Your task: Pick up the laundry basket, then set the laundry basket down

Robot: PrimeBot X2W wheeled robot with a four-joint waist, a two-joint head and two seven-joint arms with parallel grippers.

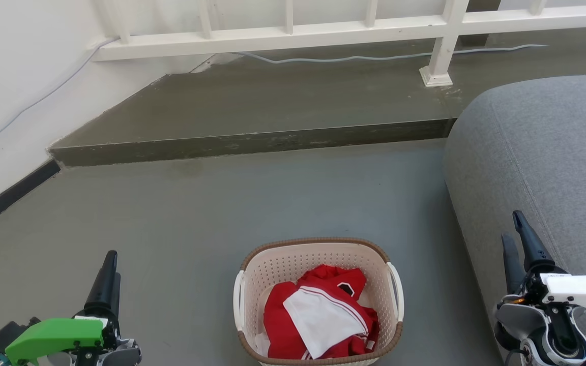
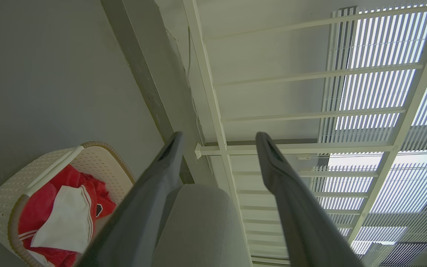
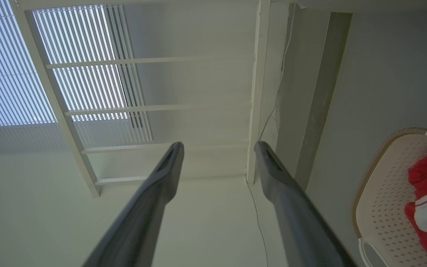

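Looking down, I have both arms low at the near corners: my left gripper (image 1: 111, 264) and right gripper (image 1: 511, 226) each have their fingers spread, with nothing between them. Between the two, well apart from either, the laundry basket (image 1: 293, 264) sits on the grey floor (image 1: 196, 213) with red and white clothes (image 1: 293, 315) inside. A grey sofa (image 1: 542, 152) rises behind the right gripper. Farther off are a raised step (image 1: 252, 143) and a white railing (image 1: 283, 36).

Cream perforated laundry basket (image 1: 293, 264), brown rim
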